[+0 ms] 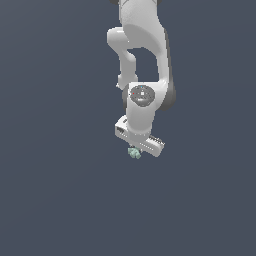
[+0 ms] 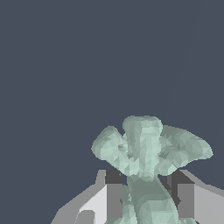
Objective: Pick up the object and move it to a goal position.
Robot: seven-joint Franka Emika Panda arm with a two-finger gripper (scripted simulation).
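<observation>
Between the two fingers of the gripper sits the object, a pale mint-green lumpy thing whose narrower stem runs down between the pads while its wider lobed end fans out beyond the fingertips. In the wrist view its long axis runs along the line of the fingers, pointing outward from the hand, with lobes spreading to either side of that axis past the dark inner pads. The fingers stand narrow, one pressed close on each flank of the stem, so the hand is clamped on the object. In the exterior view the object shows only as a tiny green speck just under the gripper, too small there to read its shape. The white arm comes down from the top edge of that view, its links folded nearly on top of one another, and the wrist block sits tilted, lower toward the exterior view's right. All around the hand lies plain dark blue-grey ground, with broad room on every side and no edge in sight.
</observation>
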